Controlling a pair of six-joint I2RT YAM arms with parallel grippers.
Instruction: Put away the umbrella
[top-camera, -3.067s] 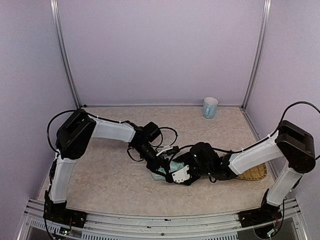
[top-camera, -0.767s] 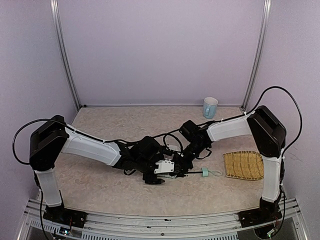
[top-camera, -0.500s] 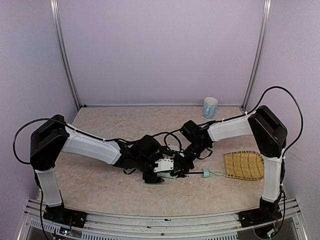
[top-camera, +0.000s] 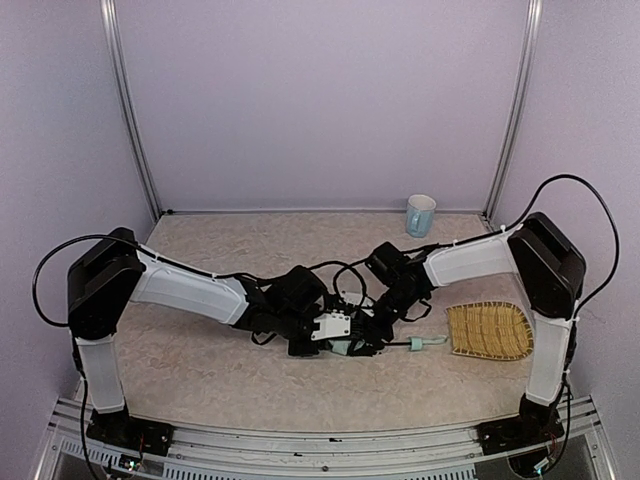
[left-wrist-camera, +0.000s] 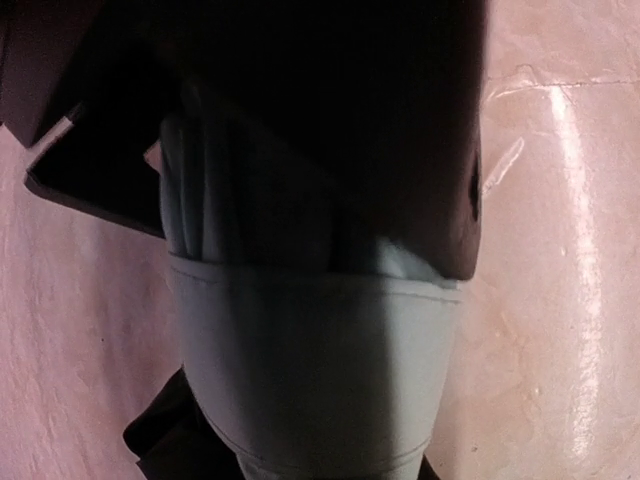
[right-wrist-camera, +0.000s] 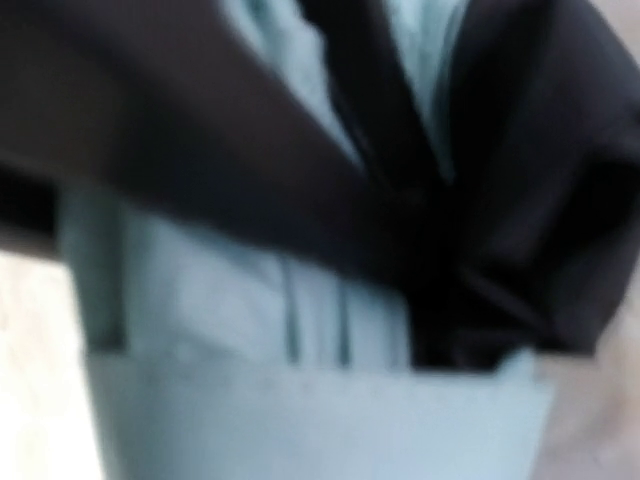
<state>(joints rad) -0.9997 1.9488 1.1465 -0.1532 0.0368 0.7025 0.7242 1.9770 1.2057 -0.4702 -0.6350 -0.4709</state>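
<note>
The left fingers (top-camera: 318, 345) are low over the middle of the worktop (top-camera: 200, 370), toward its near edge, pressed into the umbrella (top-camera: 342, 348). The left wrist view is filled with folded mint fabric (left-wrist-camera: 310, 370) running up into black. There the fingers and the dark lining merge, so I cannot tell whether they are clamped or apart. Just right of them, the right fingers (top-camera: 375, 325) are buried in the same bundle. That camera shows only blurred mint and black cloth (right-wrist-camera: 300, 420), so their state cannot be told either.

Over the last second both wrists have crept rightward, and the bare stretch of black shaft (top-camera: 396, 344) between the bundle and the mint handle (top-camera: 412, 344) has shortened. Three seconds ago the right arm lay low across the right side; now it reaches in from farther back. I judge the canopy is being gathered toward the handle, so the umbrella is partly collapsed and not yet put away.

The wrist loop (top-camera: 435, 342) trails toward the woven straw mat (top-camera: 487, 330) near the right edge. A pale blue mug (top-camera: 420, 214) stands by the far right corner.
</note>
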